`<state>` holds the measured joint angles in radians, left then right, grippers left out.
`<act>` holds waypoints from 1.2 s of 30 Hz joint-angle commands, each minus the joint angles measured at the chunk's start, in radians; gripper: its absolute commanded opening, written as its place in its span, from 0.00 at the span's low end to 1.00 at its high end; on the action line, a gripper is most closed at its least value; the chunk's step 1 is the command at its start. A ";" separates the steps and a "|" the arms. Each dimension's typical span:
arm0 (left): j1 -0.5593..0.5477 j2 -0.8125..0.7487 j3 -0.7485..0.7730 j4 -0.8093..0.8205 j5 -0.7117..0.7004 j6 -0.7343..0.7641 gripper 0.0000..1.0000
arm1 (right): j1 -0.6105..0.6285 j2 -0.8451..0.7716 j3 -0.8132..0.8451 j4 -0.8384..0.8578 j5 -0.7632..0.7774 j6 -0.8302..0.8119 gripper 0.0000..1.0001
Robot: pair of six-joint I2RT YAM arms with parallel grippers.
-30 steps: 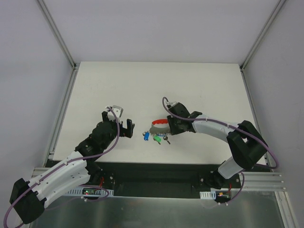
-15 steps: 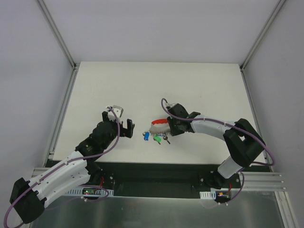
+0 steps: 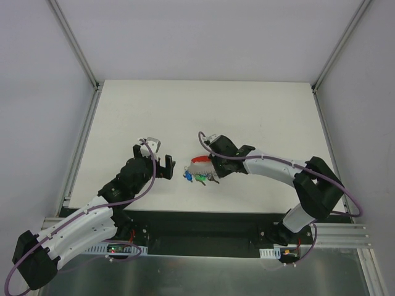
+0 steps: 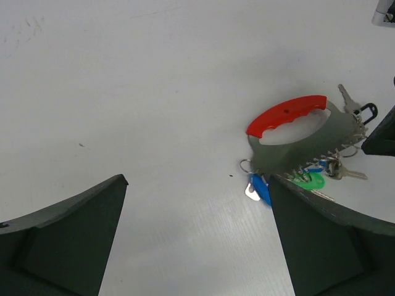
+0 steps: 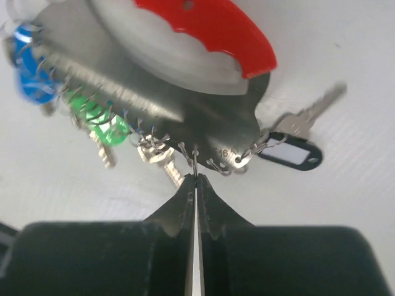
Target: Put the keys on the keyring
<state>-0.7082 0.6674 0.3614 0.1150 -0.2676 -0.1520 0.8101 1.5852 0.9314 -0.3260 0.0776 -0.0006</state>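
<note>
Over on the left, the left gripper (image 3: 166, 168) hangs well above the white table (image 3: 142, 111) with its jaws spread wide and nothing between them, its two dark fingers (image 4: 68, 240) framing bare table in its own wrist view. Just to its right comes the bunch of keys (image 3: 194, 177). The blue key (image 4: 260, 188) lies nearest the left gripper, resting on the table at the low corner of the keyring (image 3: 201, 163). The green key (image 4: 308, 180) is right beside it, tucked under the keyring's lower edge. The keyring itself sits between the two arms, its red band (image 4: 287, 117) arching over the top and its grey piece (image 5: 166, 92) spreading out below like a flat plate. Little wire loops run in a row along that plate's bottom edge. On the far side, a silver key (image 5: 315, 110) and a dark tag (image 5: 291, 154) hang from the plate's right corner and lie flat on the table. And now the right gripper (image 5: 195, 180) has its jaws pressed fully together at the plate's lower edge. One thin wire loop (image 5: 194, 160) runs straight down into the seam between the tips, so it looks pinched there.
</note>
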 commanded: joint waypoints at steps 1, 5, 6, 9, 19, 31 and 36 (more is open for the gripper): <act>-0.007 -0.014 0.007 0.003 -0.013 0.009 0.99 | 0.101 0.002 0.118 -0.053 0.021 -0.093 0.01; -0.007 -0.029 0.001 0.003 -0.024 0.009 0.99 | 0.124 0.025 0.129 -0.073 0.077 -0.088 0.01; -0.007 -0.032 -0.001 0.003 -0.024 0.009 0.99 | 0.124 0.032 0.130 -0.080 0.091 -0.084 0.01; -0.008 -0.031 -0.001 0.003 -0.024 0.008 0.99 | 0.124 0.044 0.123 -0.091 0.083 -0.072 0.01; -0.007 -0.034 -0.001 0.003 -0.018 0.008 0.99 | 0.121 0.038 0.084 -0.021 0.056 -0.085 0.01; -0.008 -0.092 -0.050 0.139 0.198 0.058 0.99 | 0.123 -0.236 -0.040 0.166 -0.005 -0.223 0.01; -0.008 -0.103 -0.061 0.264 0.330 0.095 0.99 | 0.120 -0.339 -0.066 0.217 -0.068 -0.314 0.01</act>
<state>-0.7082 0.5789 0.3035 0.2192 -0.0853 -0.1081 0.9325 1.3350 0.8768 -0.2043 0.0742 -0.2165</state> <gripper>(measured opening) 0.991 0.018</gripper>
